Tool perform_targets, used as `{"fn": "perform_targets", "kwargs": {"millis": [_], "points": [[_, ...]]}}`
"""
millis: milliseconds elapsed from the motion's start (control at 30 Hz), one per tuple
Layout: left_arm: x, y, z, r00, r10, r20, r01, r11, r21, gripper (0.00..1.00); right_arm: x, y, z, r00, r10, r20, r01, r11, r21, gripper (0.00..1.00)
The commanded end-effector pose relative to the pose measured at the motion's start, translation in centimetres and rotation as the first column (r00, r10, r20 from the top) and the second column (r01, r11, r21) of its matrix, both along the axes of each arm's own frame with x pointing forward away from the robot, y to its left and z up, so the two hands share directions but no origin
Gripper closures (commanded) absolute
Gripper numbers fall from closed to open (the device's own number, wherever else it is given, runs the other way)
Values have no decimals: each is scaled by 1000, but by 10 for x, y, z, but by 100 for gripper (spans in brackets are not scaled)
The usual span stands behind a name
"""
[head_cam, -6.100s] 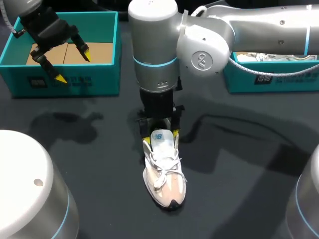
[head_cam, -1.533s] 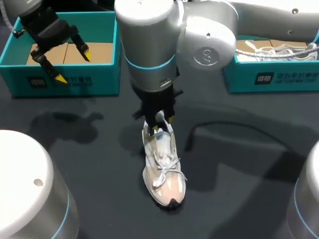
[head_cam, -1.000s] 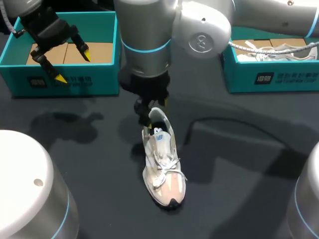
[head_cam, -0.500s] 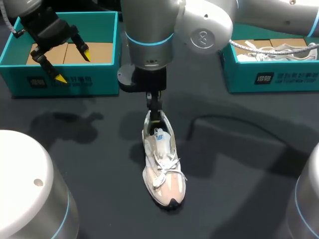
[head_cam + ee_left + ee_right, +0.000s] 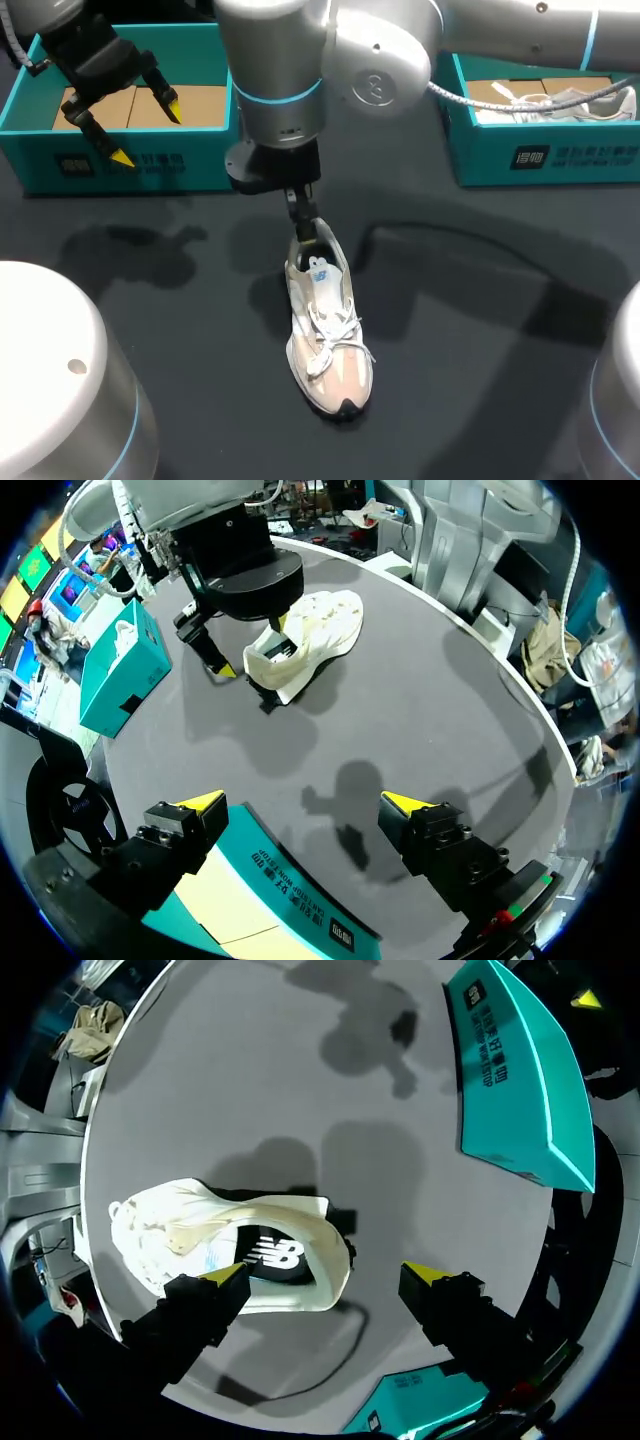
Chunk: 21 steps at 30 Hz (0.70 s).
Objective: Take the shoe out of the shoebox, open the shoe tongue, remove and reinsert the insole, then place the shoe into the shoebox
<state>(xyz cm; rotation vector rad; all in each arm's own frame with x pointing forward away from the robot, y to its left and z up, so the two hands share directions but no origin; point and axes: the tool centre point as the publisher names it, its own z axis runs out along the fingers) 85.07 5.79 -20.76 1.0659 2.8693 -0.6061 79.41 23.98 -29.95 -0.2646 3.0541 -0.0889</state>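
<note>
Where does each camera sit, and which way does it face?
Head view: above and behind, looking down on the dark table; both arms show, left gripper over a teal shoebox, right gripper at the heel of the white laced shoe.
Left wrist view: on the left arm, facing across the table toward the shoe and right gripper; own open gripper shows.
Right wrist view: on the right arm, facing down onto the shoe's heel; own open gripper shows.
Shared: all three show the shoe.

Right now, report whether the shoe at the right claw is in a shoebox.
Out. The shoe stands upright on the open table.
</note>
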Motion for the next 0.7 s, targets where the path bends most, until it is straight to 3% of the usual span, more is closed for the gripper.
{"fn": "perform_targets", "kwargs": {"millis": [33, 567, 700], "points": [[0, 0, 0, 1000, -1, 0, 1, 1000, 2, 0, 7, -5, -16, 1000, 5, -8, -5, 1000, 16, 0], [0, 0, 0, 1000, -1, 0, 1, 1000, 2, 0, 19, -15, -50, 1000, 17, -26, -16, 999, 35, 0], [0, 0, 0, 1000, -1, 0, 1, 1000, 2, 0, 20, -15, -58, 999, 14, -41, -12, 999, 43, 10]]}}
